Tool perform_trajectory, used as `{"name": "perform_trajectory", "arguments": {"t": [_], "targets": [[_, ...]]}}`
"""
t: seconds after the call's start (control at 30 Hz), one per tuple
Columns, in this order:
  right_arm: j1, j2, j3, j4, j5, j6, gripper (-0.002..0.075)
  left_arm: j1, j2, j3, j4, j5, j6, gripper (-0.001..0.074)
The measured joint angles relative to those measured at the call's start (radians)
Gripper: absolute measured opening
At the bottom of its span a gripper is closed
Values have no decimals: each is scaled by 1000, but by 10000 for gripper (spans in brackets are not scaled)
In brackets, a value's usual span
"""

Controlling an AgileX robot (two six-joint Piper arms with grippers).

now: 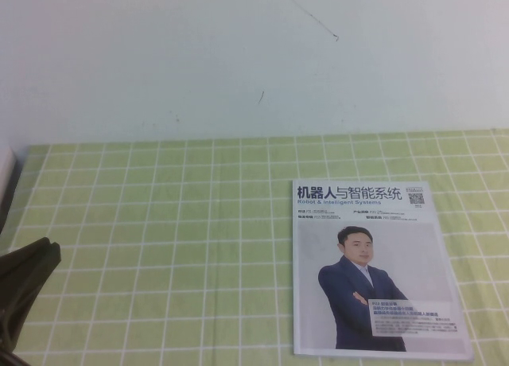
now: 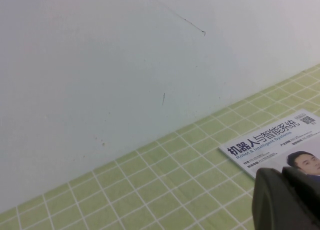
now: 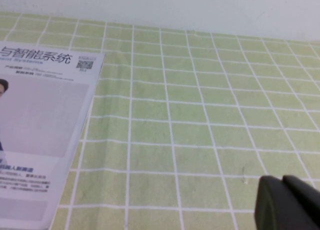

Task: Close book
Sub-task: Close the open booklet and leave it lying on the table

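The book (image 1: 374, 270) is a magazine with a man in a dark suit on its cover. It lies closed and flat on the green checked cloth, right of centre near the front edge. It also shows in the left wrist view as the book (image 2: 272, 142) and in the right wrist view as the book (image 3: 40, 120). My left gripper (image 2: 281, 174) is shut on nothing and hangs to the left of the book, apart from it. My right gripper (image 3: 281, 181) is shut on nothing too, over bare cloth to the right of the book. The right arm is outside the high view.
The dark left arm (image 1: 28, 290) sits at the front left corner of the table. A white wall (image 1: 254, 56) rises behind the green checked cloth (image 1: 159, 223). A pale object (image 1: 4, 171) stands at the far left edge.
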Motion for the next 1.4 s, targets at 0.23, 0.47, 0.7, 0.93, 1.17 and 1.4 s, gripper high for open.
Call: {"name": "perform_trajectory", "arguments": {"t": [0.23, 0.47, 0.7, 0.93, 1.17, 1.4], "targets": [[0, 0, 1, 0, 0, 0, -3, 0, 0, 0, 0, 0, 0, -4], [0, 0, 1, 2, 0, 0, -3, 0, 0, 0, 0, 2, 2, -4], [0, 0, 1, 2, 0, 0, -3, 0, 0, 0, 0, 2, 2, -4], [0, 0, 1, 2, 0, -2, -3, -36, -4, 0, 0, 0, 2, -4], [0, 0, 1, 2, 0, -2, -3, -45, -87, 79, 13, -60, 37, -4], [0, 0, 1, 2, 0, -2, -3, -39, -235, 319, 23, -194, 62, -4]]}}
